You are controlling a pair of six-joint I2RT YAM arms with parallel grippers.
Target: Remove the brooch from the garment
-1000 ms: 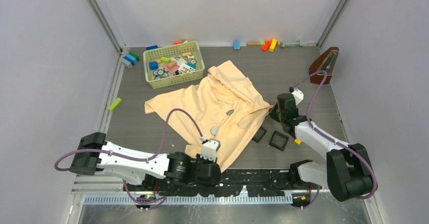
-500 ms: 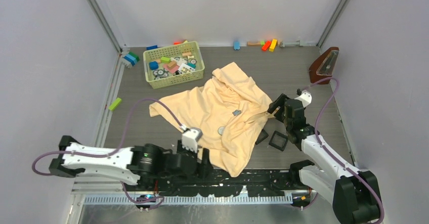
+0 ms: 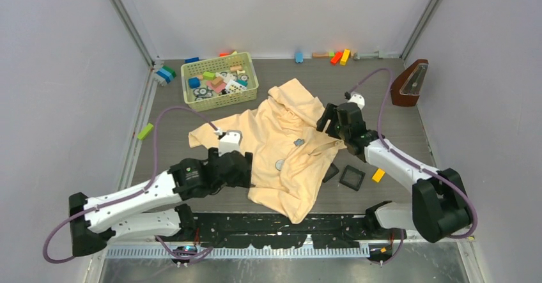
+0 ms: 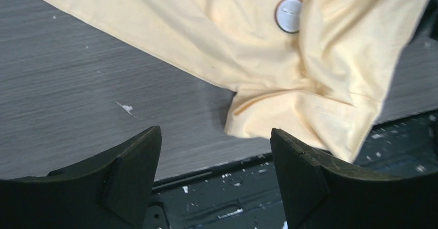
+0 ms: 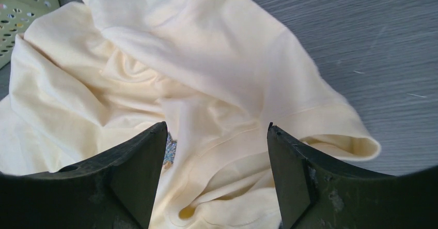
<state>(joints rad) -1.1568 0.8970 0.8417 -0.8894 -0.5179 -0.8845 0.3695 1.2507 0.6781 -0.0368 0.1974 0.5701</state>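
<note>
**Two robot arms flank a pale yellow garment [image 3: 281, 126] lying crumpled at the middle of a grey wood-grain table [image 3: 287, 69].** The brooch [image 3: 298, 142], a tiny silvery ornament with a pale-blue glint, sits on the cloth near the garment's middle. It lies just beyond and to the right of a flat round grey disc [image 3: 279, 165].

The right gripper [image 3: 327, 124] hovers over the garment's right-hand edge, near the brooch, its jaws spread wide with nothing between them (its wrist camera catches the brooch half hidden behind one finger [image 5: 129, 177]). The left gripper [image 3: 241, 171] hovers high at the garment's left side, jaws likewise apart and empty. Its wrist camera looks across the cloth's near hem toward the disc.

Two black square trays [image 3: 352, 178] lie just right of the garment, with an orange block [image 3: 378, 175] beside them. A green basket [image 3: 222, 106] of toy pieces stands beyond the garment, at far left.
</note>
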